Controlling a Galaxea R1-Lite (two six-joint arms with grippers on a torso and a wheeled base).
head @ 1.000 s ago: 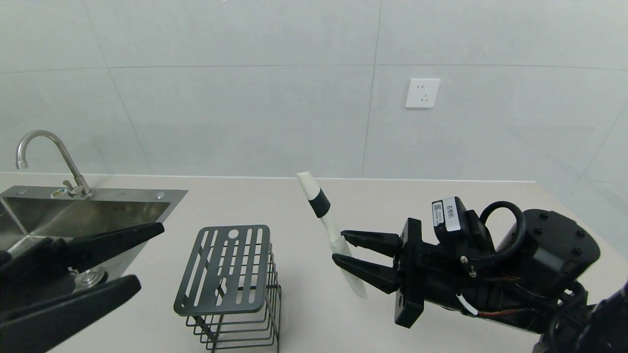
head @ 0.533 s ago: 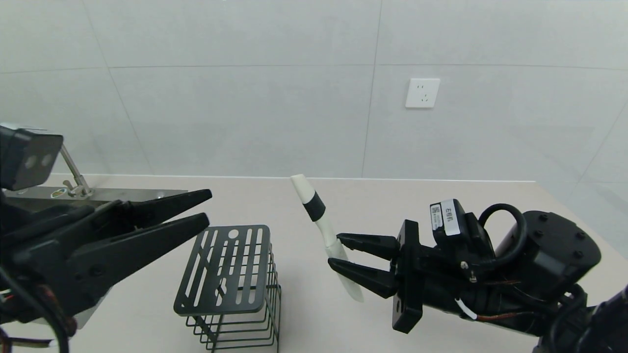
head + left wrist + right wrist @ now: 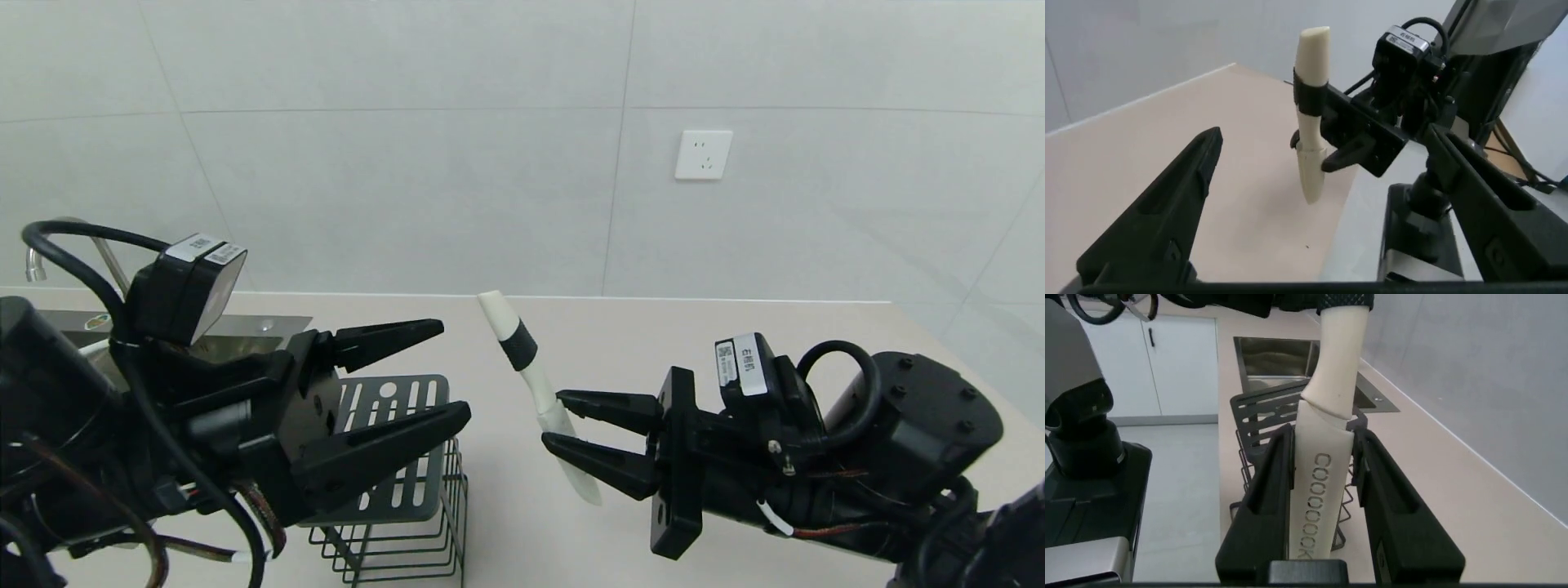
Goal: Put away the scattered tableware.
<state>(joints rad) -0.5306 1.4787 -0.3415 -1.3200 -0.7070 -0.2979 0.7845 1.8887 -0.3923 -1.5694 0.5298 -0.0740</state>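
Note:
My right gripper [image 3: 557, 419] is shut on a white knife [image 3: 522, 359] with a black band on its handle. It holds the knife tilted, handle up, above the counter right of a black wire rack [image 3: 392, 396]. In the right wrist view the fingers [image 3: 1266, 490] clamp the lettered blade [image 3: 1327, 474], with the rack [image 3: 1257, 408] beyond. My left gripper [image 3: 454, 369] hangs open over the rack, pointing at the knife and a short way left of it. Between the left fingers [image 3: 1176, 196] the knife [image 3: 1310, 122] stands upright in the far gripper.
A steel sink [image 3: 261, 325] with a faucet [image 3: 33, 253] lies at the far left, partly hidden by my left arm. A wall socket [image 3: 703, 154] sits on the tiled wall. Bare counter [image 3: 653, 335] stretches behind and right of the knife.
My left arm has swung right, from beside the sink to above the rack, still open. The right gripper has carried the knife slightly left.

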